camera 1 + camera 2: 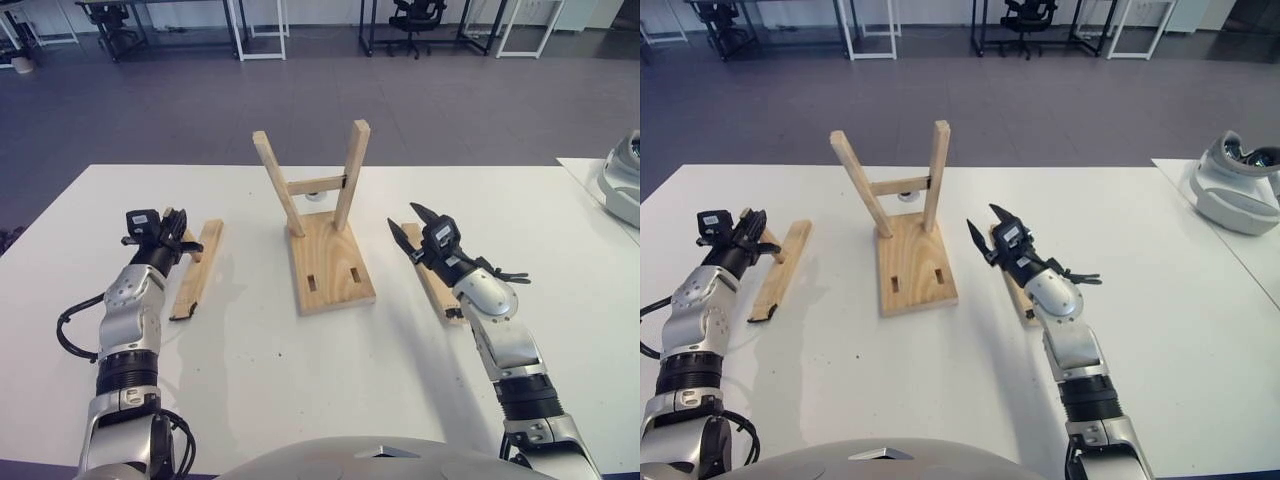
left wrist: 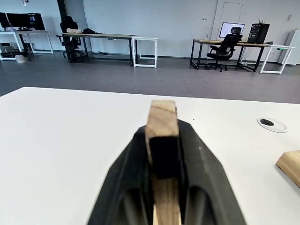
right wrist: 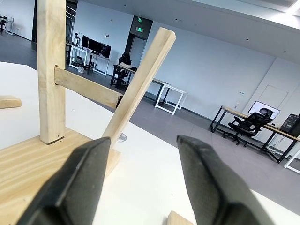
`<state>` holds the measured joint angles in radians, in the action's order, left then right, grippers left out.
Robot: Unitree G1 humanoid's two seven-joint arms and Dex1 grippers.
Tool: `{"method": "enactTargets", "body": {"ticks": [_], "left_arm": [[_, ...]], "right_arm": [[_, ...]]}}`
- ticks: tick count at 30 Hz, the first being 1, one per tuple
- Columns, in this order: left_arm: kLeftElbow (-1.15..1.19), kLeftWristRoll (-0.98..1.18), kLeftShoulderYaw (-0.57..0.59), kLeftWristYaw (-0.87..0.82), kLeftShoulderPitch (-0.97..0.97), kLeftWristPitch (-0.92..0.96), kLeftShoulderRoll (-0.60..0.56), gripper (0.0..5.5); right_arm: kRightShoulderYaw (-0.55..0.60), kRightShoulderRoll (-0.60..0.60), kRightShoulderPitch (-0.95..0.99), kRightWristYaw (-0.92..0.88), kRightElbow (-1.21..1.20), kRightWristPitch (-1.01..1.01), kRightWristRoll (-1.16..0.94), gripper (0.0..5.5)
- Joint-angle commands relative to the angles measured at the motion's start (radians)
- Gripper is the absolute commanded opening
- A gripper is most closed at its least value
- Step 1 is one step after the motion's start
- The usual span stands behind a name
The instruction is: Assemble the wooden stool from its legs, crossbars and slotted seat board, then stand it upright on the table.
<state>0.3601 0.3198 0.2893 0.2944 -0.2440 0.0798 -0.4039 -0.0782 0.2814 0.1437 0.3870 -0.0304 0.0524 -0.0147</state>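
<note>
Head view: a white table (image 1: 300, 400) with the board (image 1: 335, 275) lying flat at its centre. Two legs stand up from the board's 12 o'clock end. The left leg (image 1: 278, 185) tilts toward 11 o'clock and the right leg (image 1: 352, 172) leans slightly toward 1 o'clock. A crossbar (image 1: 315, 185) joins them partway up. Two slots (image 1: 312, 283) show near the board's 6 o'clock end.

At 9 o'clock from the board, the left gripper (image 1: 178, 240) sits low over the table. A loose piece (image 1: 200, 265) lies just beside it on the board's side, running from 12 to 6 o'clock. At 3 o'clock from the board, the right gripper (image 1: 401, 214) is spread wide and holds nothing. It is above the far end of another piece (image 1: 438, 293), which lies on the table under that arm.

Left wrist view: the black fingers (image 2: 126, 187) are clamped narrowly on a stick (image 2: 162, 117), which juts out past their tips over the bare tabletop. A round cable port (image 2: 272, 124) is set in the table beyond.

Right wrist view: the fingers (image 3: 75, 187) stand wide apart, facing the upright legs, the crossbar and the flat board. They are near the board but not touching it.
</note>
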Motion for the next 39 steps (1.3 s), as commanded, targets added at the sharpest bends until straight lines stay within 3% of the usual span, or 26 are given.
{"method": "enactTargets", "body": {"ticks": [1,7,8,14,23,30,32,39], "left_arm": [[0.144,-0.077,-0.086,0.006,0.121,0.065,0.055,0.41],[0.042,-0.013,-0.013,-0.014,0.067,0.019,0.03,0.41],[0.006,0.001,0.004,-0.019,0.047,0.016,0.025,0.77],[-0.096,-0.008,-0.013,0.012,0.008,0.105,-0.009,1.76],[-0.33,-0.039,-0.065,-0.018,0.135,0.499,-0.073,3.16],[-0.291,-0.085,-0.072,-0.008,0.181,0.551,-0.098,4.37],[-0.269,-0.088,-0.078,0.001,0.194,0.555,-0.097,4.41],[-0.272,-0.069,-0.073,0.063,0.202,0.563,-0.099,3.19]], "right_arm": [[-0.005,0.008,0.0,-0.002,-0.003,0.006,0.016,2.63],[-0.003,0.009,0.004,0.001,0.002,0.012,0.023,2.63],[-0.004,0.007,0.007,-0.001,0.003,0.014,0.024,2.63],[-0.002,0.0,0.009,-0.018,0.01,0.023,0.03,2.63],[-0.008,-0.008,-0.014,-0.047,0.019,0.023,0.05,2.63],[-0.013,-0.019,-0.028,-0.063,0.019,0.016,0.069,2.63],[-0.015,-0.022,-0.033,-0.068,0.015,0.013,0.071,2.63],[-0.018,-0.022,-0.038,-0.084,0.012,0.001,0.076,2.63]]}}
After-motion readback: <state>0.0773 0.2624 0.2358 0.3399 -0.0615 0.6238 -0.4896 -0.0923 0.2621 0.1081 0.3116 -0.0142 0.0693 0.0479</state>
